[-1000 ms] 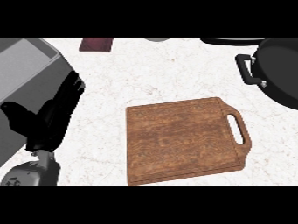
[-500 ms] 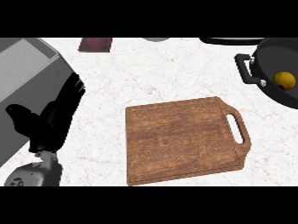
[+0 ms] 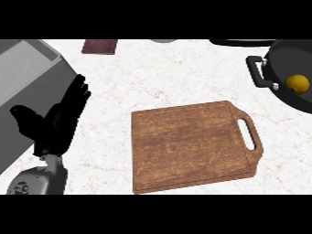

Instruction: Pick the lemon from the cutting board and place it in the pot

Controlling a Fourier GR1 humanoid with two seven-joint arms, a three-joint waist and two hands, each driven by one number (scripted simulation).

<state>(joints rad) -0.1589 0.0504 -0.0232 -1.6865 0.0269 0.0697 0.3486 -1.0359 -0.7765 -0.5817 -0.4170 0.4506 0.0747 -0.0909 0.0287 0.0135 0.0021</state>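
A yellow lemon (image 3: 297, 83) lies inside the black pot (image 3: 305, 55) at the right edge of the head view, near the pot's left wall and its handle (image 3: 258, 73). The wooden cutting board (image 3: 192, 144) sits in the middle of the counter with nothing on it; its handle slot points right. My left hand (image 3: 57, 122) rests at the left, fingers straight and pointing up, holding nothing. My right hand does not show anywhere.
A grey sink or appliance edge (image 3: 13, 82) runs along the left. A dark red object (image 3: 100, 46) lies at the back, a grey round item (image 3: 162, 40) beside it, and a dark rim (image 3: 239, 42) behind the pot.
One second ago the pot looked empty; the lemon appeared in it half a second ago and lies there now. The left hand has moved slightly right; the board has not moved.
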